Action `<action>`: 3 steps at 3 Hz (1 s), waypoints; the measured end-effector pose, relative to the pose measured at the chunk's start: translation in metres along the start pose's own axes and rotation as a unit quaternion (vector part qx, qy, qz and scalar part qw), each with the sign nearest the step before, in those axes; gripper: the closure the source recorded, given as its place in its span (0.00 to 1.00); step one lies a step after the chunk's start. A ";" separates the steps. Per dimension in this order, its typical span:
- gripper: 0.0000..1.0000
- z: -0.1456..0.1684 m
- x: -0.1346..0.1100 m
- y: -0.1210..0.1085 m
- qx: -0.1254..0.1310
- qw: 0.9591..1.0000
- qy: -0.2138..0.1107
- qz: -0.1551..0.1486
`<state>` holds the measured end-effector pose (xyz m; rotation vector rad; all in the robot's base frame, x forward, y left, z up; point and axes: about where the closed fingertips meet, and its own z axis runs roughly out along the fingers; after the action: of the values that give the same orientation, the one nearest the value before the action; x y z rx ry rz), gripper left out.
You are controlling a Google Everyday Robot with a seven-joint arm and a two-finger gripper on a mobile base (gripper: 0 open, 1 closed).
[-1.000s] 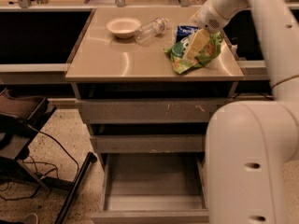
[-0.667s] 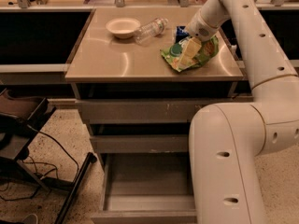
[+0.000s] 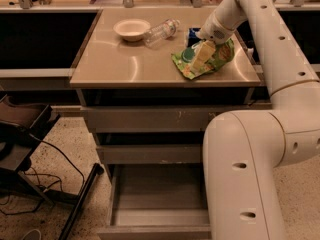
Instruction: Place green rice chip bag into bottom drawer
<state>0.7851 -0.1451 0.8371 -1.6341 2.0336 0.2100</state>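
Observation:
The green rice chip bag [image 3: 220, 55] lies wrinkled on the tan cabinet top [image 3: 120, 64], near its right front corner. My gripper [image 3: 201, 57] reaches down from the upper right and its pale fingers [image 3: 204, 53] are starting to close on the bag's left part. The bottom drawer [image 3: 160, 196] is pulled open below the cabinet, a grey tray with nothing in it. The two narrower grey drawers [image 3: 150, 119] above it are closed.
A white bowl [image 3: 131, 28] and a clear plastic bottle [image 3: 161, 31] lying on its side sit at the back of the top. A small blue can [image 3: 193, 34] stands behind the bag. My arm's bulky link [image 3: 250, 174] covers the drawer's right side. A black stand [image 3: 22, 129] and cables are on the left floor.
My gripper and the bag have shifted slightly left and toward the front edge of the top. The arm has swung, so more of its lower link fills the right side.

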 end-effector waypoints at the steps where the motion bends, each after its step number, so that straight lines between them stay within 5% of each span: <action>1: 0.42 0.000 0.000 0.000 0.000 1.000 0.000 0.000; 3: 0.89 0.000 0.000 0.000 0.000 1.000 0.000 0.000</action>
<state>0.7852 -0.1450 0.8374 -1.6340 2.0336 0.2100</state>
